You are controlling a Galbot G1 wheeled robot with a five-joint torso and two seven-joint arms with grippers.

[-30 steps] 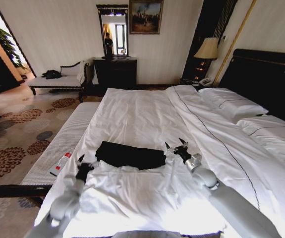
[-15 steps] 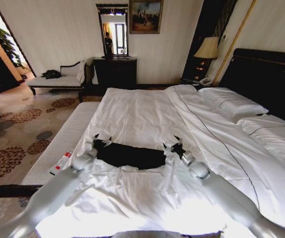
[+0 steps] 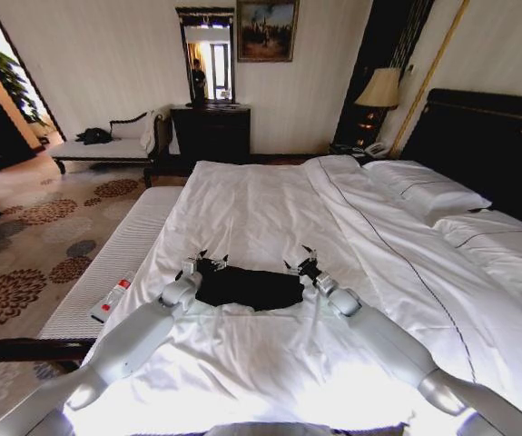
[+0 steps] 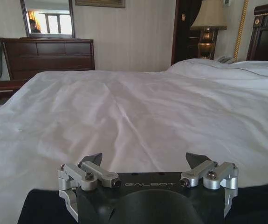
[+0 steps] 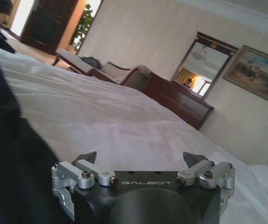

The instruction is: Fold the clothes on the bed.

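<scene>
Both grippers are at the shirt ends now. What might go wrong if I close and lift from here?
1. The black T-shirt lies on loose, wrinkled white duvet, so the open left gripper or right gripper may pinch bedding along with it.
2. The shirt is already bunched into a narrow strip; grabbing only some layers could undo the fold.

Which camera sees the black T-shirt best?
The head view: the whole folded black T-shirt lies on the bed between the two grippers. The left wrist view catches a dark strip of it; the right wrist view, a dark mass beside its gripper.
</scene>
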